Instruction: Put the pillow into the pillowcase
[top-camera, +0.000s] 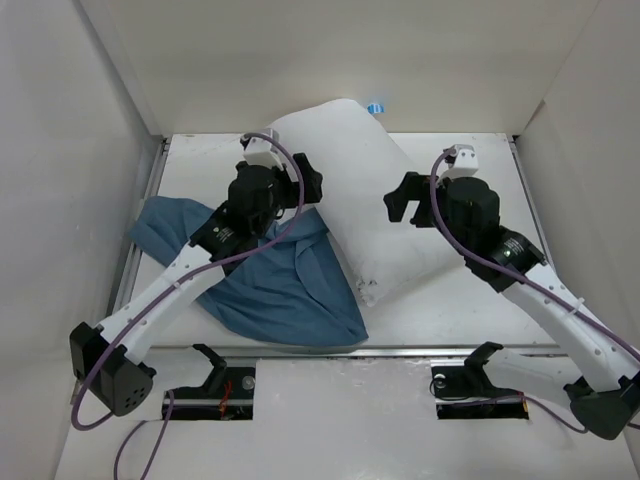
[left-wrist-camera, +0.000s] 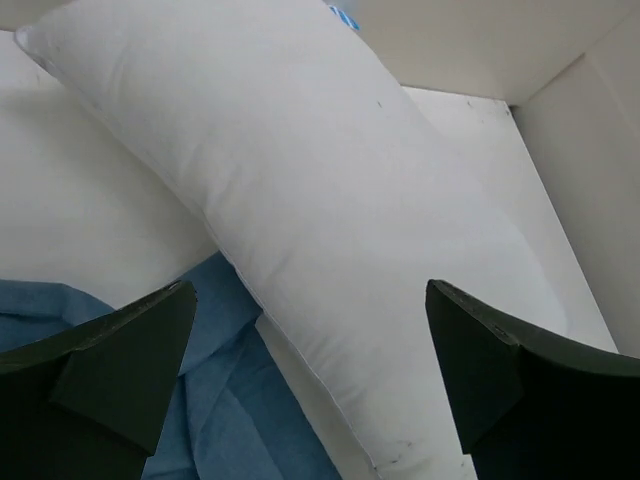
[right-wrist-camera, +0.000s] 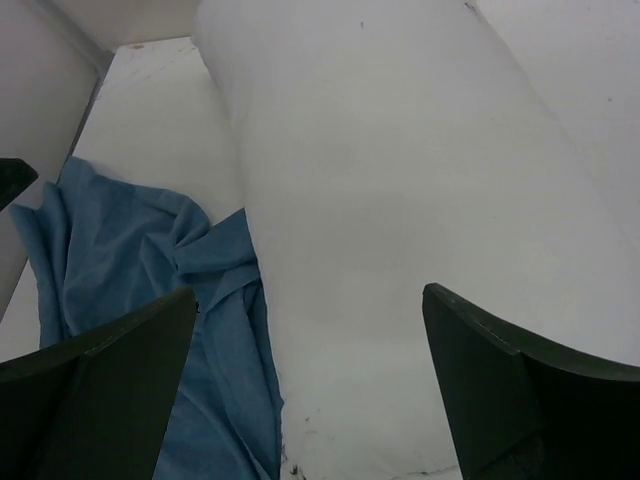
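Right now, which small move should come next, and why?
Probably lower the open left jaws onto the pillowcase edge beside the pillow and pinch it: the pillow lies outside the case, overlapping its edge, and both pairs of jaws hold nothing.

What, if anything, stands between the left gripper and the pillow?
Nothing visible does. In the left wrist view the open left gripper faces the pillow directly, with no object between them. The pillowcase lies to the side, along the pillow's edge, not in the path.
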